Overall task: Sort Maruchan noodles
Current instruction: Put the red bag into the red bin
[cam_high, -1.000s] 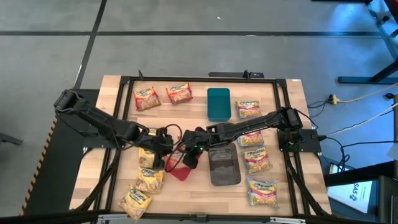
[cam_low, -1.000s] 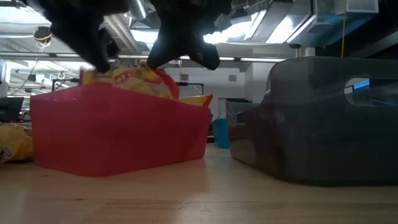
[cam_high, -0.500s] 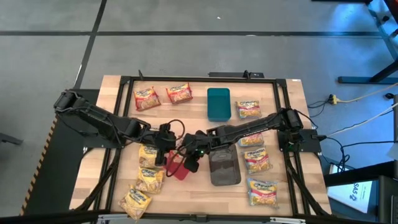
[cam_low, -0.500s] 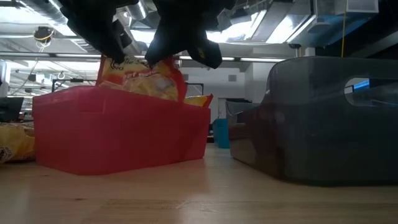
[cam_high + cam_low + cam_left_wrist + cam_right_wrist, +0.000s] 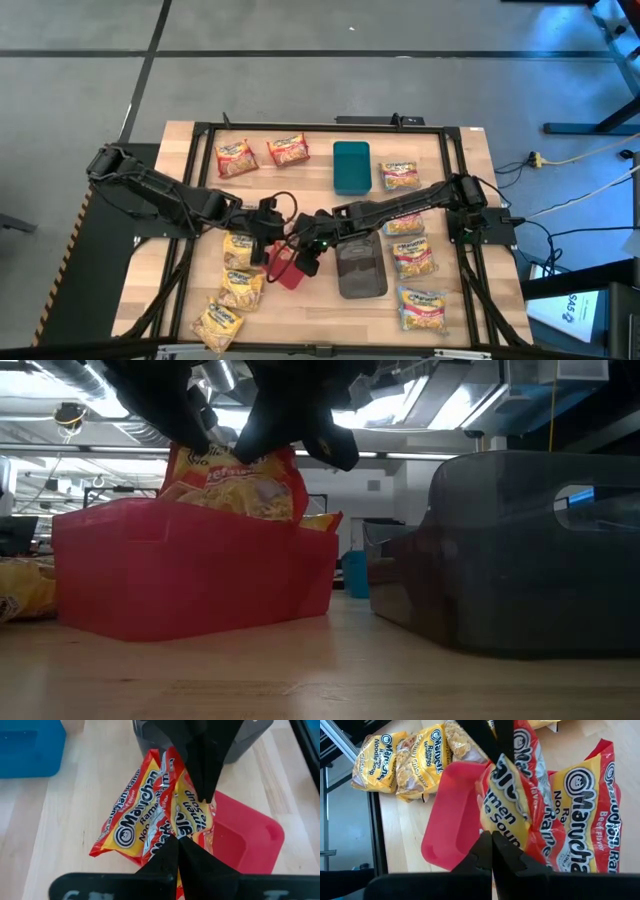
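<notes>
Two red Maruchan noodles packets, one [image 5: 192,815] crumpled and held up, one [image 5: 131,822] resting beside it, are at the pink-red tray [image 5: 290,274] near the table's middle. In the low view the packet [image 5: 235,485] stands upright, partly above the tray's rim [image 5: 190,525]. My left gripper [image 5: 177,842] is shut on it from the table's left, and my right gripper [image 5: 492,837] from the right. The two grippers face each other closely. My left gripper pinches the crumpled packet's edge [image 5: 186,834] between its two fingers, slanting down from the table's left. The packet stands upright, lifted above the tray floor. The second packet is not in the hold. My right gripper pinches the same packet's opposite edge [image 5: 496,822] between its two fingers, slanting down from the table's right. The wrapper is creased between the two holds, and the second red packet [image 5: 587,820] rests in the tray beside it.
A dark grey tray [image 5: 360,265] stands right of the red one, and a teal tray [image 5: 351,165] lies farther back. Yellow packets [image 5: 240,285] lie at near left, red ones [image 5: 260,153] at far left, blue-and-pink ones [image 5: 412,255] along the right.
My left gripper has risen and gone a little toward the table's right, rolling slightly. The red packet, already poking above the tray's rim a second ago, now stands slightly higher. My right gripper has kept still.
</notes>
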Motion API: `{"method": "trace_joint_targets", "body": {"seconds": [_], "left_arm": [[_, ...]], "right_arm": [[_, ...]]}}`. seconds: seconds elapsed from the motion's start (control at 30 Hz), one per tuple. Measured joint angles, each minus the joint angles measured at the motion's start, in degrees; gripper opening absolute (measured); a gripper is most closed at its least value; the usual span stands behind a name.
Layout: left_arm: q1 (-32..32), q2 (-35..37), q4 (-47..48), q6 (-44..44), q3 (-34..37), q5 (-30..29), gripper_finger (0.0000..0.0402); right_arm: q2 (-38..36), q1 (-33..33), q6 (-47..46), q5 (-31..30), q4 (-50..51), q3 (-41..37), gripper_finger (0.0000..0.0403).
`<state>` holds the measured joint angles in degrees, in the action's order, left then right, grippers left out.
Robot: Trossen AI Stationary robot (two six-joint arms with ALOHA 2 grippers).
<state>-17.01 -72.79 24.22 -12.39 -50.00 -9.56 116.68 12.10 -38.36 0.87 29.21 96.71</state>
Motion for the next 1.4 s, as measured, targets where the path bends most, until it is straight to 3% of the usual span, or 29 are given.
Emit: {"method": "trace_joint_targets", "body": {"seconds": [0.57,0.97,1.23,1.4], "left_arm": [[1.1,-0.2,0.8,0.7,0.0,-0.5,0.0049],[1.6,-0.2,0.6,0.6,0.0,-1.9,0.0055],[2.1,1.9,4.0,-1.8,0.0,-8.0,0.0055],[2.1,5.9,5.9,-4.0,0.0,-13.0,0.0055]], "right_arm": [[4.0,0.1,-3.0,4.1,0.0,-0.1,0.0000],[5.4,1.1,-3.4,4.5,0.9,0.0,0.0000],[3.9,1.5,2.6,-3.5,2.1,5.3,0.0000],[3.9,1.5,9.4,-15.9,8.2,12.8,0.0000]]}}
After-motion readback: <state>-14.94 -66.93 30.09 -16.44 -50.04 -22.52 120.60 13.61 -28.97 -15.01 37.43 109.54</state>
